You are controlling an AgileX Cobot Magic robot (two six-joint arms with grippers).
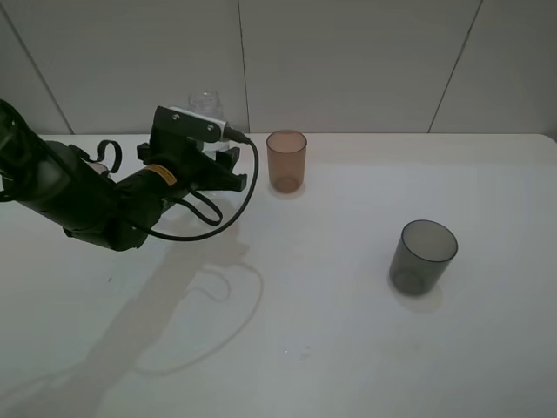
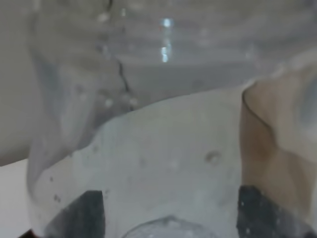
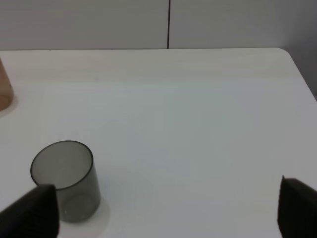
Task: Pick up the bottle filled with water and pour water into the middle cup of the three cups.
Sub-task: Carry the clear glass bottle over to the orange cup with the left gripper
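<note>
1. Left gripper (image 1: 218, 161): mine, clenched on the bottle (image 1: 206, 106).
2. Bottle: clear and upright, its open neck showing above my wrist camera. It is near the middle cup (image 1: 286, 160), on that cup's left in the high view.
3. Middle cup: amber, upright on the white worktop (image 1: 348, 348), touching nothing.
4. Dark grey cup (image 1: 422, 255): upright, well apart from the middle cup, on its right and further forward.
5. Right gripper (image 3: 163, 210): released, holding nothing.

White table (image 1: 348, 348), pale panelled wall (image 1: 348, 61) behind, thin dark seams (image 1: 243, 61), soft shadows
</note>
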